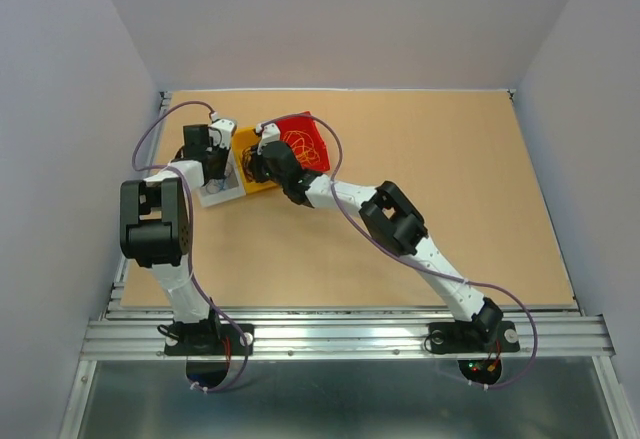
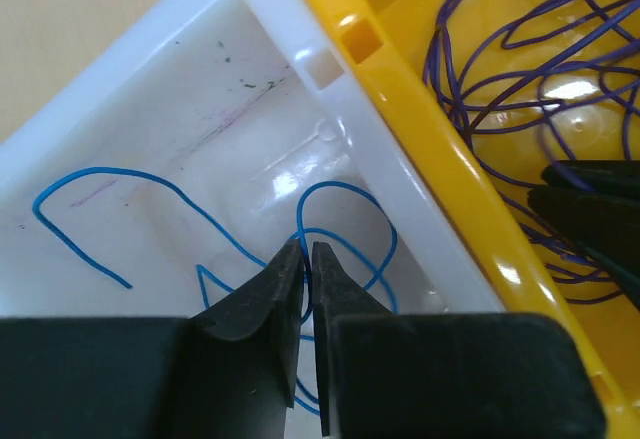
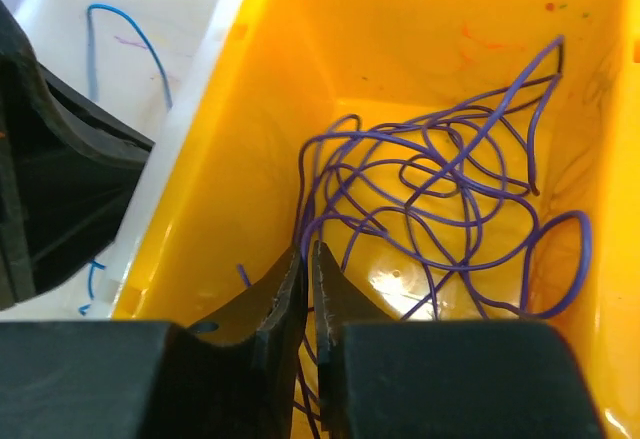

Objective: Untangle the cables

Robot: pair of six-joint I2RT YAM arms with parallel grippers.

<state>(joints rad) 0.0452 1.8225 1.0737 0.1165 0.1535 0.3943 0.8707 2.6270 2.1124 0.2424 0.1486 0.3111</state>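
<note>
Left wrist, left gripper (image 2: 308,259) pinching blue cable (image 2: 335,185), white bin wall (image 2: 400,179) close

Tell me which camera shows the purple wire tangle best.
The right wrist view: nearly the whole purple wire tangle lies spread across the yellow bin, loops distinct. The left wrist view catches only part, cut off at the frame edge. The top view, blocked by the right arm, shows only a little of it.

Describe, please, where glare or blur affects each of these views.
Left wrist: glare on the glossy white plastic bin, and the black jaws by the thin blue wire are dark, featureless. Right wrist: a bright hotspot on the yellow plastic bin under the thin purple wires. Top external: even light, wires too small to resolve.
</note>
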